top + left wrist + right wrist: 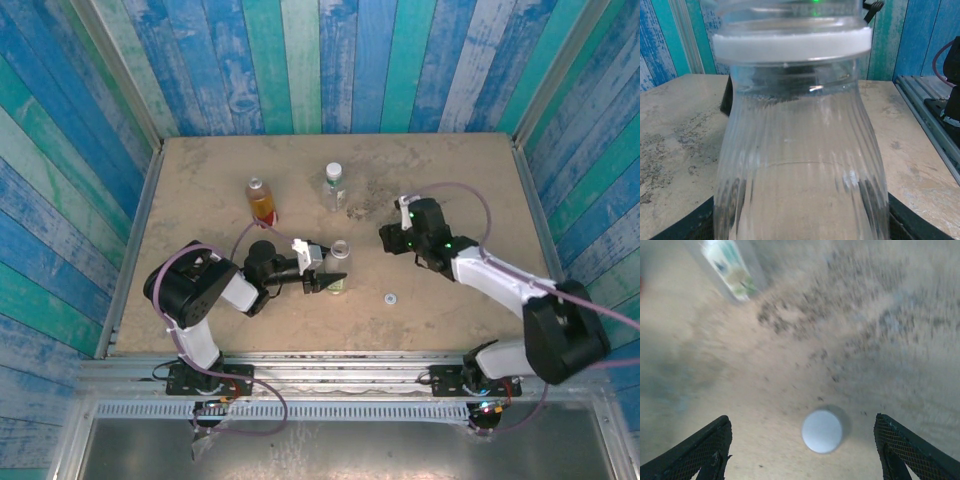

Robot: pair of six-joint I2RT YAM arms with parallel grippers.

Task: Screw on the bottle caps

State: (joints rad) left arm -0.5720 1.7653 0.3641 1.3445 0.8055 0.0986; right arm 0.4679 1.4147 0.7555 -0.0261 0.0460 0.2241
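On the tan worktop [200,300], the left gripper [333,282] was pinching a clear bottle [340,254] that stood upright a little toward 6 o'clock from the middle of the surface. In the left wrist view the clear bottle [800,165] loomed close, its ribbed wall pressed between the dark fingers [675,231] at both lower corners. A white collar [790,46] ringed its neck, with the threaded mouth rising bare above it. The right gripper [386,237] hung just toward 2 o'clock from that bottle, apart from it, with its jaws spread wide. From the right wrist, the right gripper [802,416] pointed down at the speckled worktop. A white cap [822,431] lay flat between the two mesh-faced fingers [695,450], touching neither. A bottle of orange liquid [261,198] stood upright toward 11 o'clock from the held bottle, well apart from it. A clear bottle with a greenish label [334,186] stood toward 12 o'clock, beside a patch of dark speckles. That labelled bottle [730,267] showed blurred toward 11 o'clock in the right wrist view. The small white cap [390,297] lay alone on the worktop toward 4 o'clock from the held bottle, too small to tell which way up it faced.
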